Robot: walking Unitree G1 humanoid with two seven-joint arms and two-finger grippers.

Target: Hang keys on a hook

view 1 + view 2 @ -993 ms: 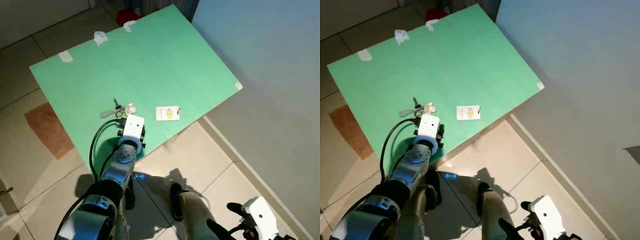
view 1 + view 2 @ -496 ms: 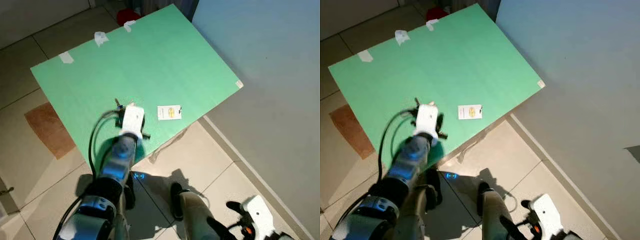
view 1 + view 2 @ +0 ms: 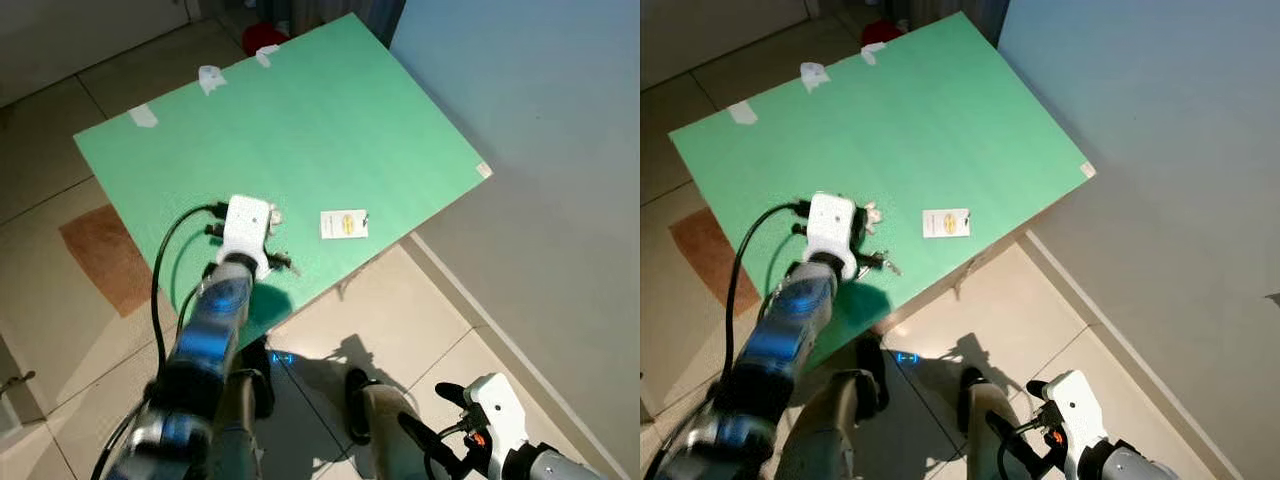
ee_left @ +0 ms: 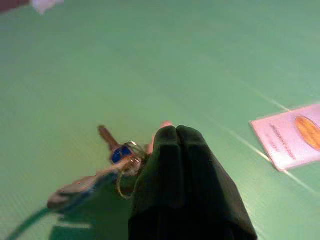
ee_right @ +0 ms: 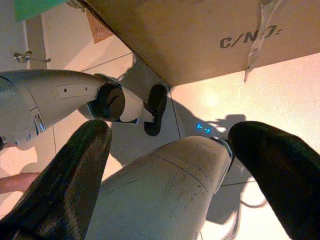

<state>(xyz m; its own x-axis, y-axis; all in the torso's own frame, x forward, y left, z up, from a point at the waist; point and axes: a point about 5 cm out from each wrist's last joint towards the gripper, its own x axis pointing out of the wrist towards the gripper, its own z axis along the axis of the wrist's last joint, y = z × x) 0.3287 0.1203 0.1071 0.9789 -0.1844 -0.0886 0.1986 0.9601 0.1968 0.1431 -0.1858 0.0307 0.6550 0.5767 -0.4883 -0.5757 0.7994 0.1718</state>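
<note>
My left gripper (image 4: 176, 134) is shut above the bunch of keys (image 4: 122, 159). The ring, a blue-capped key and a long silver key lie on the green board, seen beside the pressed-together fingertips. From the head, the white left wrist camera box (image 3: 247, 225) covers the fingers, and a key tip (image 3: 884, 264) pokes out beside it. A white card with a yellow mark (image 3: 344, 224) lies on the board to the right of the gripper. My right gripper (image 5: 167, 132) hangs open low by my leg.
The green board lies on a cardboard box, with its edge near my feet. Bits of white tape (image 3: 208, 77) sit along its far side and a red object (image 3: 262, 38) lies behind it. A grey wall (image 3: 540, 150) rises to the right, and a brown mat (image 3: 100, 250) lies on the floor to the left.
The keys lay on the board just ahead of my left gripper. The gripper rose above them and swung a little left. The right arm shifted slightly.
</note>
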